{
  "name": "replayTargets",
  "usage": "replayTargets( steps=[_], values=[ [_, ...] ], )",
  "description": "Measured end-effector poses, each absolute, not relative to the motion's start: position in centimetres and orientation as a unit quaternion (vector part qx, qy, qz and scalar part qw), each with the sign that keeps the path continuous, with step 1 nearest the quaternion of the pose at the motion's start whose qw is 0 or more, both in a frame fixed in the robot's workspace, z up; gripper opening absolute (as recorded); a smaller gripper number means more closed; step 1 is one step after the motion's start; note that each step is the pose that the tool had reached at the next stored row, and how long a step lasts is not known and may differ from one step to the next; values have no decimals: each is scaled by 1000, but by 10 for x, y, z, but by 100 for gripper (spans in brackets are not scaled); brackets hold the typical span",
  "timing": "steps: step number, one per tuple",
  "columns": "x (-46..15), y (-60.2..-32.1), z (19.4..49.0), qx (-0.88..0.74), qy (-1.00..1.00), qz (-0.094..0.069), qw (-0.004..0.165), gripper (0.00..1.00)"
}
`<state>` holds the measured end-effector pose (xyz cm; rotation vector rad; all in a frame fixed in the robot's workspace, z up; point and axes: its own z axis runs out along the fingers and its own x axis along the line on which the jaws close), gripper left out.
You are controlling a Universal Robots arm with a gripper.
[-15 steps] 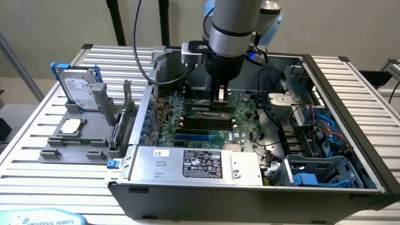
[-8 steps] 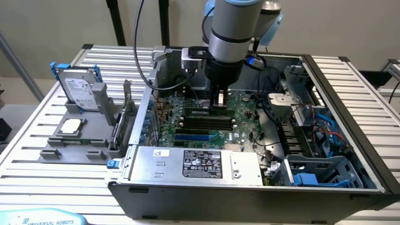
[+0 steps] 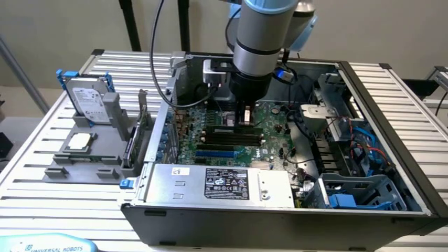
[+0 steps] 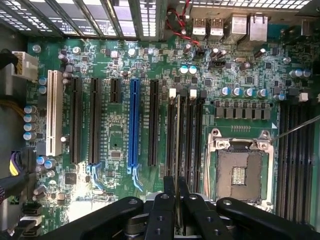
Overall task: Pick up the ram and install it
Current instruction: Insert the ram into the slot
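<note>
- Your claw (image 3: 245, 118) is clenched on the thin green ram stick (image 4: 177, 140), edge-down over the long black motherboard slots (image 4: 193, 135).
- Square its edge to one slot, about 7 o'clock of the claw in the exterior view, and press straight.

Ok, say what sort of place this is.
Probably a robotics lab bench for computer assembly: an open black desktop computer case with its green motherboard, a slatted aluminium table, and a silver hard drive in a blue frame.
</note>
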<state>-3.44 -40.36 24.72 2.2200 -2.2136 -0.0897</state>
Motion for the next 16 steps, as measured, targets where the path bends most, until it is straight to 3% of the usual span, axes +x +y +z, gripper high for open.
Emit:
replayTargets(
  steps=[16],
  values=[
    [-35, -405, 233, 708, -706, -21, -2, 13]
  ],
)
